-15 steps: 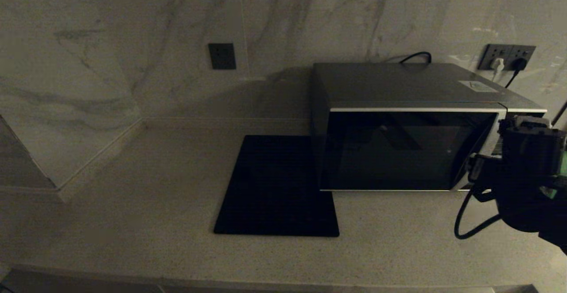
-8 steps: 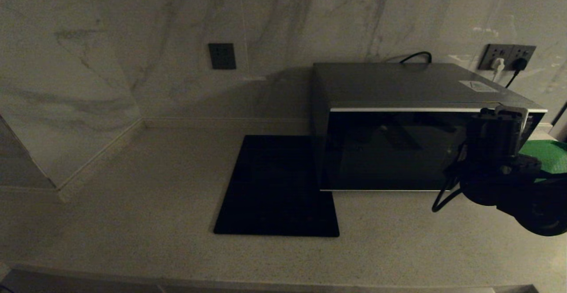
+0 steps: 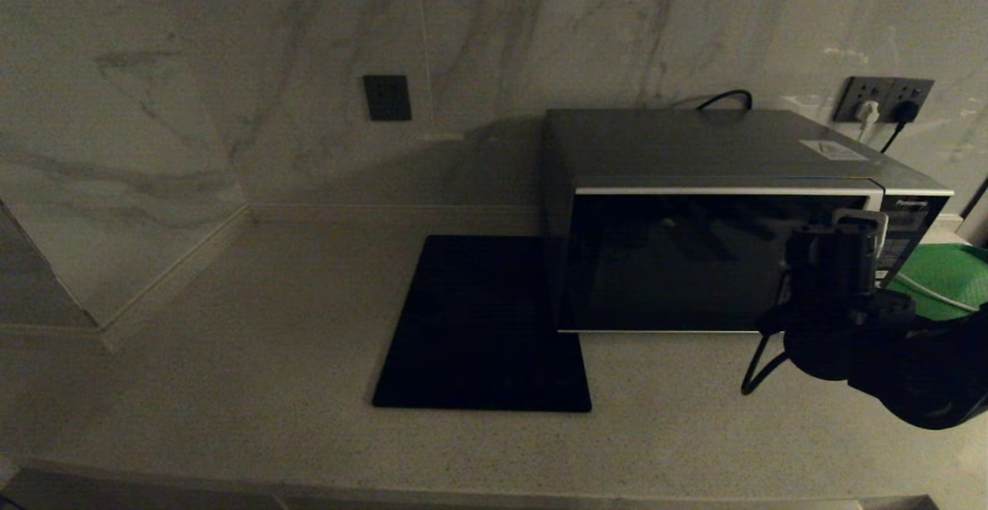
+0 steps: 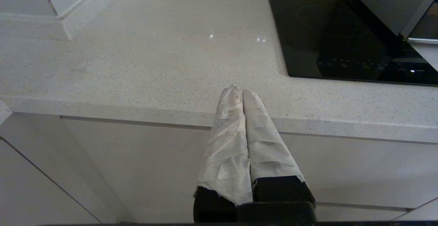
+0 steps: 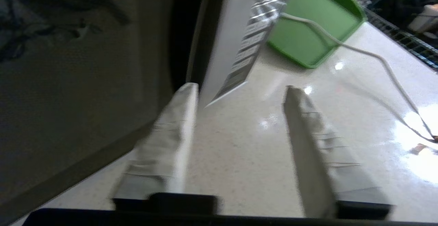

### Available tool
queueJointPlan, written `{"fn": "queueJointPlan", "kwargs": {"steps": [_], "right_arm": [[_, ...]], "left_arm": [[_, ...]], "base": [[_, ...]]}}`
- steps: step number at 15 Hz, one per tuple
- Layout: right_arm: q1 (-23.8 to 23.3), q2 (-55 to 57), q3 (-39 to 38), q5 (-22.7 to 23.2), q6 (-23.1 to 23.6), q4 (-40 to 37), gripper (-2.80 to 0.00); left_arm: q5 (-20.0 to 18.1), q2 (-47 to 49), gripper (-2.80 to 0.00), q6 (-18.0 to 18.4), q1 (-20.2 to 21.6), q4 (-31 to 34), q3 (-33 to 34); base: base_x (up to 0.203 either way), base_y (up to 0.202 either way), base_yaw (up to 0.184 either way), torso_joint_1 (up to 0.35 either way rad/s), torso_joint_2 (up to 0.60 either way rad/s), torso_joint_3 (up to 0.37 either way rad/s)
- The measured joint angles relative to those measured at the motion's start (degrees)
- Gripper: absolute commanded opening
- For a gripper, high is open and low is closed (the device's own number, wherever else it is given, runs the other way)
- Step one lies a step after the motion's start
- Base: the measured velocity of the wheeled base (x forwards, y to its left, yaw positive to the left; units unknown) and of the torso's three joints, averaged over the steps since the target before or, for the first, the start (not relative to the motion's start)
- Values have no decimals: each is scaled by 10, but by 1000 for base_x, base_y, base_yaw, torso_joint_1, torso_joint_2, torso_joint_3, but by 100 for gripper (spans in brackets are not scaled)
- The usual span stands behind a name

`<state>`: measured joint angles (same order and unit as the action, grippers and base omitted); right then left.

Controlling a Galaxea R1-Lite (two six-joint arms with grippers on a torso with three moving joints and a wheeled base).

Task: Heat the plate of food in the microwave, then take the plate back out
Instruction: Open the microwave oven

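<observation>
Right tool (image 5: 239, 89) now lower at the microwave (image 3: 718, 209) door's right edge, fingers spread, empty.

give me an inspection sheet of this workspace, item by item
surface: pale speckled stone countertop, lit dimly in the head view.
job's things: boxy silver-grey microwave with dark glass door shut; plate of food not seen.
clutter: flat black square induction cooktop left of the microwave; green tray on its far right.
grippers: right gripper at the microwave's lower right front corner, fingers apart, holding nothing; left gripper parked in front of the counter edge, fingers together.
cables: white cord trailing across the green tray; black cable behind the microwave; black cable looped under the right wrist.
surroundings: marble wall, dark wall plate, socket strip with plugs.
</observation>
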<state>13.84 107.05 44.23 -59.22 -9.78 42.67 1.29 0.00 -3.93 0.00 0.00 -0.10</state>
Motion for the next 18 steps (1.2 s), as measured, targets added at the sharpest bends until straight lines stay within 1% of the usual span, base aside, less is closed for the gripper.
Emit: {"fn": "queueJointPlan", "kwargs": {"steps": [4,13,14,18], "right_arm": [[0,20,31,1,1,-1,-280],[-8,22,37,-3,7,-1,-280],[-8,22,37,-3,7,-1,0],[-10,25,38,-2,7,-1,0]], "left_arm": [[0,0,-280,0,0,0,0],[0,0,-280,0,0,0,0],[0,0,-280,0,0,0,0],[0,0,-280,0,0,0,0]], "base": [[0,0,0,0,0,0],[0,0,0,0,0,0],[0,0,0,0,0,0],[0,0,0,0,0,0]]}}
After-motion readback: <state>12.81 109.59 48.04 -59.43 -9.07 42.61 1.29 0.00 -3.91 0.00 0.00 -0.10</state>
